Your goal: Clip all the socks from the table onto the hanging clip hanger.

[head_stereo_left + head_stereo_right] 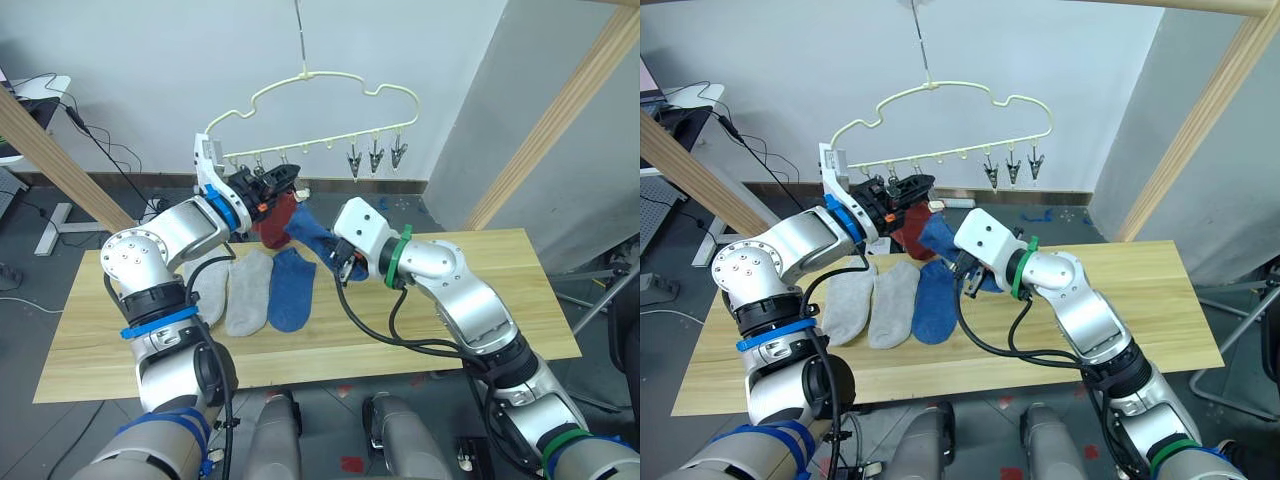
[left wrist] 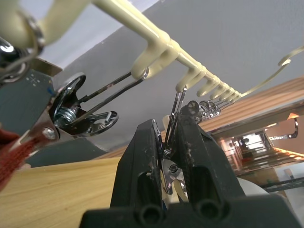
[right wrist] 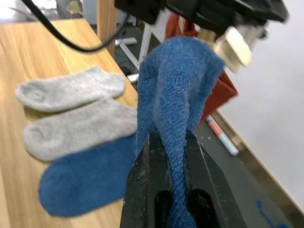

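Right gripper (image 3: 175, 156) clenched on a blue sock (image 3: 178, 85), lifting it up to the clip hanger (image 1: 330, 90).

Left gripper (image 2: 167, 147) squeezes one small grey clip (image 2: 176, 111) on the hanger's row, beside a rust red sock (image 1: 276, 222) already hanging. Two grey socks (image 1: 240, 290) and another blue sock (image 1: 292, 288) lie side by side on the table (image 1: 480, 300).

Socks, clips and end effectors, counted

Two light grey socks (image 1: 211, 288) (image 1: 250, 290) and one blue sock (image 1: 293, 288) lie flat on the surface (image 1: 470, 300); a second blue sock (image 3: 178, 114) is held up, and rust red fabric (image 1: 276, 222) hangs behind it, its number unclear. One clip hanger (image 1: 330, 95) carries several clips. Two end effectors: left (image 2: 166, 156), right (image 3: 173, 190).
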Available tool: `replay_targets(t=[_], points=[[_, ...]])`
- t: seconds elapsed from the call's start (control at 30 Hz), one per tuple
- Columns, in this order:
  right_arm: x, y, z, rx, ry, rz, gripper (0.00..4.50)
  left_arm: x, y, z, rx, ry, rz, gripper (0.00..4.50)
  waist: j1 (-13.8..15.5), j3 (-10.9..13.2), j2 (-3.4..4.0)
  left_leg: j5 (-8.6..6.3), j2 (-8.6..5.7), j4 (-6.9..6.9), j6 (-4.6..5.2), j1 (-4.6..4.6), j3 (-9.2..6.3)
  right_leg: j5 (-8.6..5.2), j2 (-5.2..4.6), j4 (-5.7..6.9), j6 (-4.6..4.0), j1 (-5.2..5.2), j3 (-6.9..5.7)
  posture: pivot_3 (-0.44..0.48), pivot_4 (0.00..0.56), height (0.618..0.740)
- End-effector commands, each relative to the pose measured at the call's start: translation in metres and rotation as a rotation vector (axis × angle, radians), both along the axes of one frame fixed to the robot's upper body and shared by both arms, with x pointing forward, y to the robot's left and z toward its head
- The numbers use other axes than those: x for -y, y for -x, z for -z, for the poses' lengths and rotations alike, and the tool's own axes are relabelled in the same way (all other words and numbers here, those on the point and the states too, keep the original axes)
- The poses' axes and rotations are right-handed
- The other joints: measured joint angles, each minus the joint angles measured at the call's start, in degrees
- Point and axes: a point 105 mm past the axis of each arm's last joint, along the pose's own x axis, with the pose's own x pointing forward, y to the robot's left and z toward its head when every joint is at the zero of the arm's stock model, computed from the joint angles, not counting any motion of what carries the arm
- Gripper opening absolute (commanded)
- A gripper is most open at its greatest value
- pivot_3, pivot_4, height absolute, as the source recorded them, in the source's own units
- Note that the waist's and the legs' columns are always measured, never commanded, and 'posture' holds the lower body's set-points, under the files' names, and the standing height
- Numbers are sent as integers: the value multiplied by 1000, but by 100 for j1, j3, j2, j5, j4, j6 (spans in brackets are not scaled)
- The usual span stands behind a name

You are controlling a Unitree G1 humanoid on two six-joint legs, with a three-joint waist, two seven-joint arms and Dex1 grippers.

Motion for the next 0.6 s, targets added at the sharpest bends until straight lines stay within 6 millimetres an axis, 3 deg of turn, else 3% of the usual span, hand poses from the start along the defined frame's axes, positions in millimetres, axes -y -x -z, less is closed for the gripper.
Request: replay_targets(t=[0.03, 0.6], points=[[-3, 11, -10, 51, -9, -39, 22, -1, 2, 1, 2, -1, 2, 237, 0, 0, 0, 1, 0, 0, -1, 0, 0, 0, 0, 0, 0, 0, 0, -10, 241, 740], [-12, 9, -15, 80, -11, -50, 22, 3, 2, 1, 1, 6, 17, 237, -1, 0, 0, 1, 0, 0, -2, 0, 1, 0, 0, -2, -1, 0, 1, -14, 242, 740]])
